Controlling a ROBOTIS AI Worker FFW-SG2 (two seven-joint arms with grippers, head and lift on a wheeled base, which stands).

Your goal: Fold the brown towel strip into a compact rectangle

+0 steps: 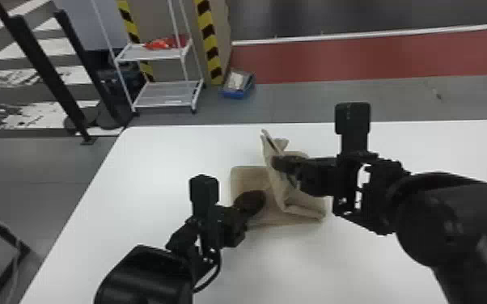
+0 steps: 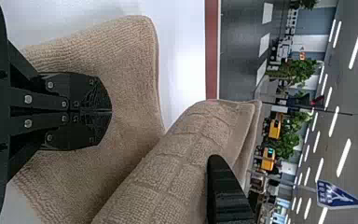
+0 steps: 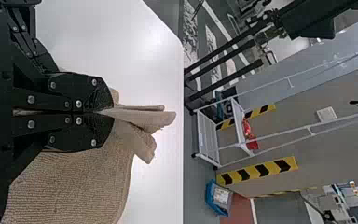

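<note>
The brown towel [image 1: 250, 176] lies on the white table, its left part flat and its right part lifted into a raised fold. My left gripper [image 1: 250, 202] is over the flat part. In the left wrist view, my left gripper [image 2: 111, 111] is shut, tips together on or just above the flat towel [image 2: 126, 56], with no cloth seen between them. My right gripper [image 1: 277, 162] is at the raised fold. In the right wrist view, my right gripper [image 3: 109, 112] is shut on the towel [image 3: 144, 116], whose layers stick out past its tips.
The table [image 1: 153, 153] extends around the towel, with its far edge beyond it and its left edge running diagonally. On the floor behind stand a white rack [image 1: 166, 95] and a blue bin [image 1: 236, 93].
</note>
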